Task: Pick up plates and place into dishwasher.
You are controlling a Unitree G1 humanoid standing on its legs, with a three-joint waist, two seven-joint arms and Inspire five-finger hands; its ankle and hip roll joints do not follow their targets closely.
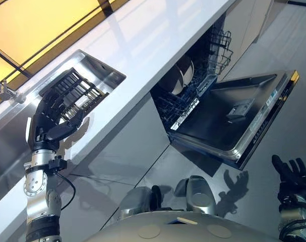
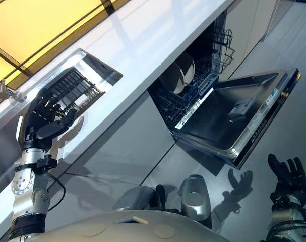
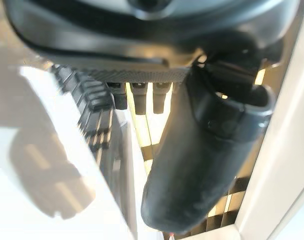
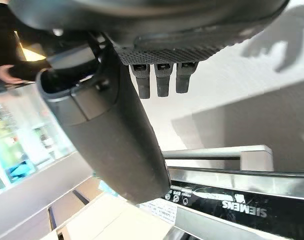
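Two pale plates [image 1: 181, 75] stand upright in the lower rack [image 1: 177, 105] of the open dishwasher, under the counter. Its door [image 1: 233, 118] lies folded down flat over the floor. My left hand [image 1: 53, 115] hovers open above the near edge of the black dish rack [image 1: 76, 88] in the sink, holding nothing. In the left wrist view its thumb [image 3: 202, 150] hangs in front of the yellow window. My right hand [image 1: 293, 177] is open with fingers spread, low at the right, in front of the door's edge [image 4: 217, 200], also holding nothing.
A white counter [image 1: 142, 35] runs diagonally from the steel sink [image 1: 100, 68] to the dishwasher. A faucet [image 1: 4, 91] stands at the far left. The dishwasher's upper wire rack [image 1: 221, 48] is pulled out. A person's sleeve and hand [image 4: 6, 70] appear in the right wrist view.
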